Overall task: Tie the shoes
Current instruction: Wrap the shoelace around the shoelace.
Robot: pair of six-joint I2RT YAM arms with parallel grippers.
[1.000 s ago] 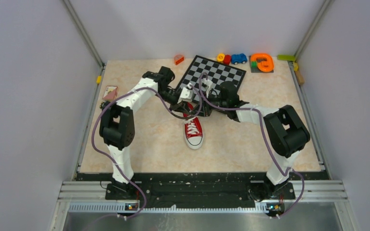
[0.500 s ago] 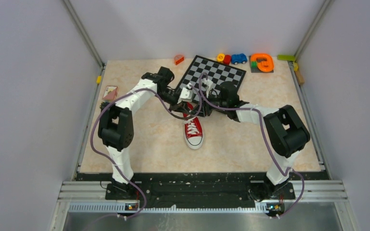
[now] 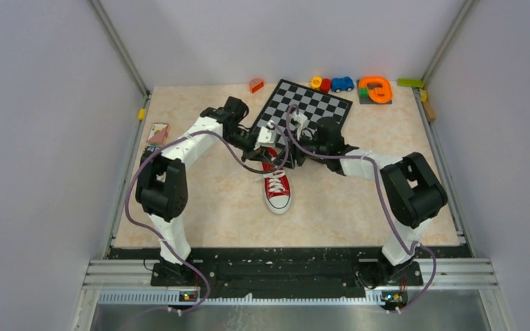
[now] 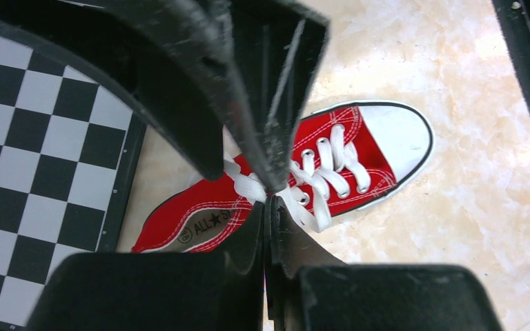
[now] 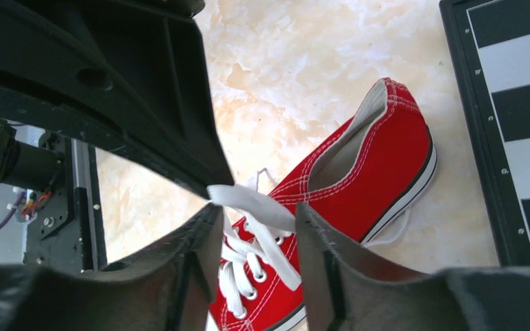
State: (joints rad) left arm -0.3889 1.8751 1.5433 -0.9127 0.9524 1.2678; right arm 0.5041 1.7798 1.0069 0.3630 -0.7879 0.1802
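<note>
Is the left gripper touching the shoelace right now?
Touching. The left wrist view shows the left gripper closed, pinching the white shoelace just above the red shoe.

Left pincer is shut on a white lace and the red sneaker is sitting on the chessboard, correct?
The left pincer is shut on a white lace, but the red sneaker lies on the table beside the chessboard, not on it; the right wrist view shows bare table between them.

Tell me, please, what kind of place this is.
Probably a robot test cell, not a home. Plain grey walls with aluminium posts enclose a beige marble-patterned tabletop; two white-and-black robot arms are bolted at its near edge; unrelated props, a black-and-white chessboard and a blue toy car, lie at the back.
</note>
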